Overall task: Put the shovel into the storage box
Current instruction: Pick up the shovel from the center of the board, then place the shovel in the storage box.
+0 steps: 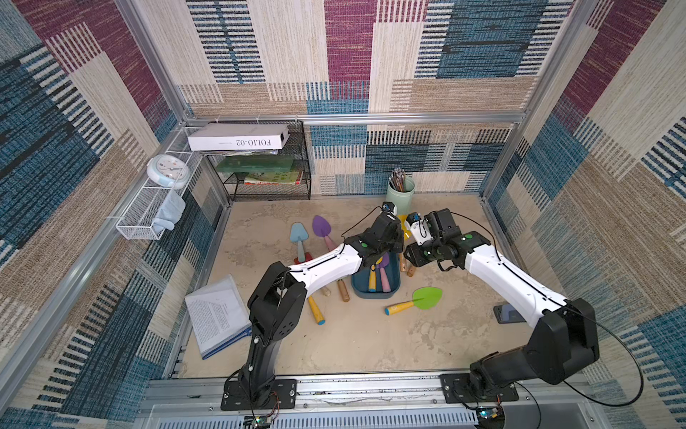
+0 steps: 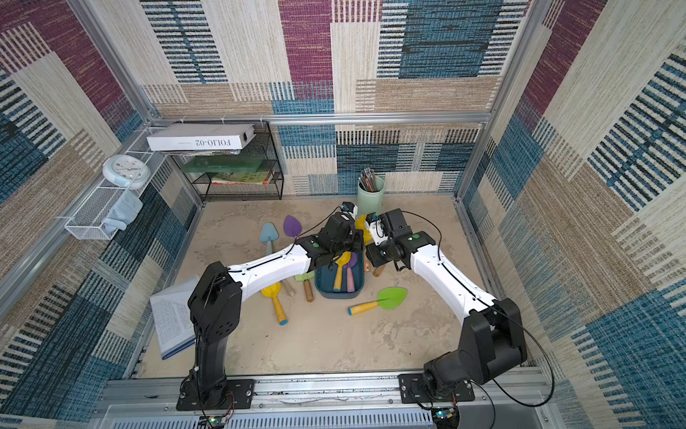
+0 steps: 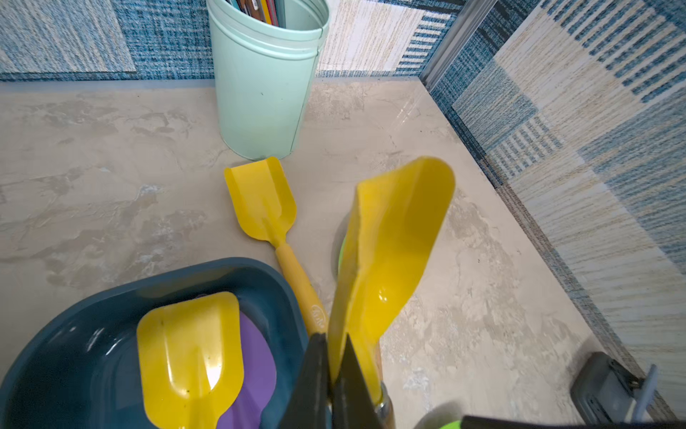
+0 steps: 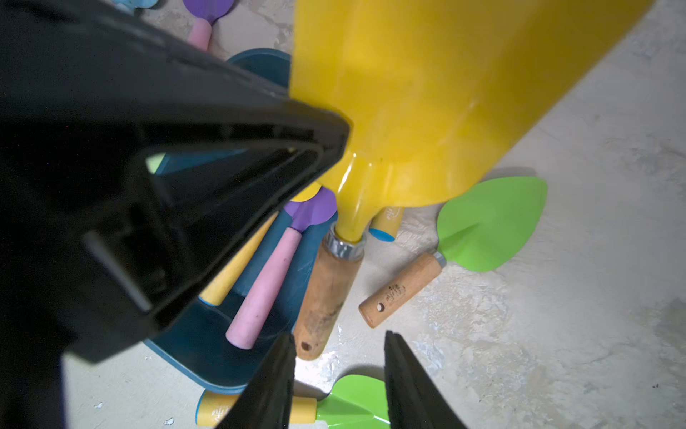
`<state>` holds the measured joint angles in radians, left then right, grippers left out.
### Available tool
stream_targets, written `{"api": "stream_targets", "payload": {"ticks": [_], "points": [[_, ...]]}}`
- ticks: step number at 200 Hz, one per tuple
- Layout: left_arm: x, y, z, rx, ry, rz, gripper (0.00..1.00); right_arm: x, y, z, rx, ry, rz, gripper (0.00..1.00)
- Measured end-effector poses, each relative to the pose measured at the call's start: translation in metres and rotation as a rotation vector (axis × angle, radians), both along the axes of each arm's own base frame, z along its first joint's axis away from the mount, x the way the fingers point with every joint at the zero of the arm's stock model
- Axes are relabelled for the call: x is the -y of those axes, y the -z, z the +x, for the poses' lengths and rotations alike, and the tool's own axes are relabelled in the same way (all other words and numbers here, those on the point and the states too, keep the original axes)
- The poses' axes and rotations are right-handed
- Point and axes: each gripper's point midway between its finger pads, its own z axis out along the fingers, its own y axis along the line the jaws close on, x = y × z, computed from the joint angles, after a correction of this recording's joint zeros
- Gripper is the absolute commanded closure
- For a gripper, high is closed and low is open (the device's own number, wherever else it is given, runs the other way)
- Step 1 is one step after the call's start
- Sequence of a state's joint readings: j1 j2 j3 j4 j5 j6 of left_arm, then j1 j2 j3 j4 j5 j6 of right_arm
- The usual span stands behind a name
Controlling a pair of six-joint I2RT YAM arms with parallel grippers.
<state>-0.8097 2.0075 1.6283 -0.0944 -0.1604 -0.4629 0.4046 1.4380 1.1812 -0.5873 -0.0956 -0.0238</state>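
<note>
Just below centre in both top views, we find the teal storage box (image 1: 375, 296) holding two other shovels (image 3: 193, 356). Beside its rim, the left hand (image 3: 333, 341) is clenched on the blade of a yellow shovel (image 3: 393, 237), its wooden handle hanging down. The right hand (image 4: 338, 334) hangs released, jaws apart.

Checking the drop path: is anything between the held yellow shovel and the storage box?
Nothing visible blocks it. The left gripper holds the wooden-handled yellow shovel at the edge of the storage box; a yellow-handled shovel and a purple shovel already lie inside.
</note>
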Motion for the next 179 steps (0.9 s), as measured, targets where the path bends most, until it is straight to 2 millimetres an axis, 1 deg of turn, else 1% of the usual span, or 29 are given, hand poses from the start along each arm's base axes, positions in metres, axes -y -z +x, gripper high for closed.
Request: {"api": "stream_targets", "payload": {"ticks": [56, 87, 100, 112, 127, 151, 179], "points": [[-0.004, -0.011, 0.004, 0.002, -0.001, 0.022, 1.00, 0.006, -0.030, -0.017, 0.070, -0.015, 0.026, 0.58], [-0.014, -0.025, 0.009, 0.002, -0.006, 0.040, 1.00, 0.017, -0.045, -0.031, 0.126, 0.002, 0.030, 0.57], [-0.018, -0.026, 0.009, -0.015, 0.010, 0.053, 1.00, 0.020, -0.051, -0.036, 0.149, 0.007, 0.033, 0.55], [-0.024, -0.021, 0.009, -0.044, 0.019, 0.066, 1.00, 0.024, -0.057, -0.039, 0.168, 0.015, 0.033, 0.54], [-0.035, -0.010, 0.009, -0.091, 0.020, 0.094, 1.00, 0.027, -0.060, -0.041, 0.181, 0.022, 0.033, 0.55], [-0.052, 0.016, 0.003, -0.173, 0.019, 0.139, 1.00, 0.029, -0.057, -0.043, 0.173, 0.025, 0.027, 0.55], [-0.058, 0.042, -0.008, -0.245, 0.029, 0.158, 1.00, 0.030, -0.053, -0.044, 0.164, 0.027, 0.022, 0.55]]}}
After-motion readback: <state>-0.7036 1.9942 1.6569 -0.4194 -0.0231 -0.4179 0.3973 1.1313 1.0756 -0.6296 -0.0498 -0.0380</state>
